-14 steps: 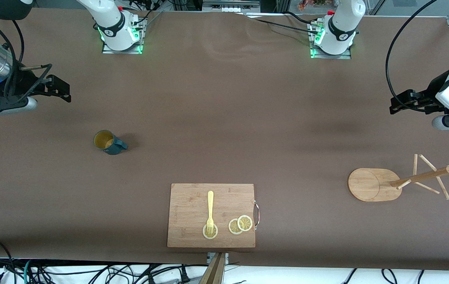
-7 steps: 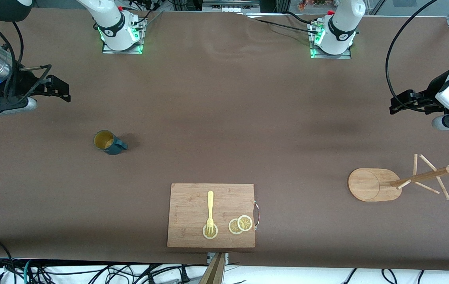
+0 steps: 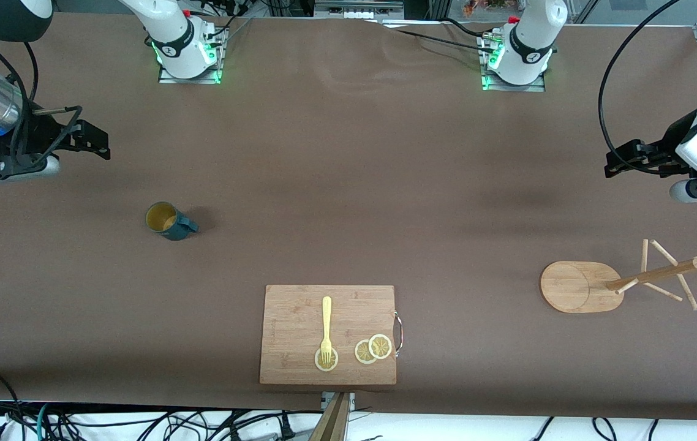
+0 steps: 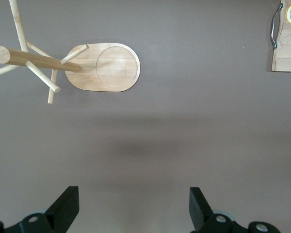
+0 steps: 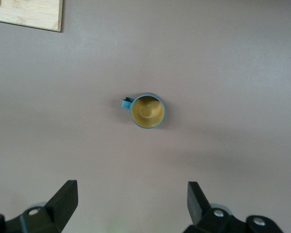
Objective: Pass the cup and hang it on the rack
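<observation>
The dark teal cup [image 3: 168,222] stands upright on the table toward the right arm's end, yellowish inside, with its handle to one side. In the right wrist view the cup [image 5: 146,110] is ahead of the fingers and apart from them. My right gripper [image 3: 88,139] hangs open and empty over the table near that end, and its midpoint shows in the right wrist view [image 5: 131,204]. The wooden rack [image 3: 621,283] stands on its oval base [image 3: 572,286] toward the left arm's end. My left gripper [image 3: 621,160] is open and empty above the table. Its wrist view shows the rack [image 4: 34,59] and the gripper [image 4: 134,206].
A rectangular wooden cutting board [image 3: 299,331] lies near the front edge at mid-table, with a yellow fork [image 3: 326,324] and lemon slices [image 3: 373,349] on it. Its corner shows in the left wrist view [image 4: 287,46] and in the right wrist view [image 5: 26,13].
My right arm's wrist has shifted slightly toward the front edge of the table. The left arm, the cup and the rack have not moved.
</observation>
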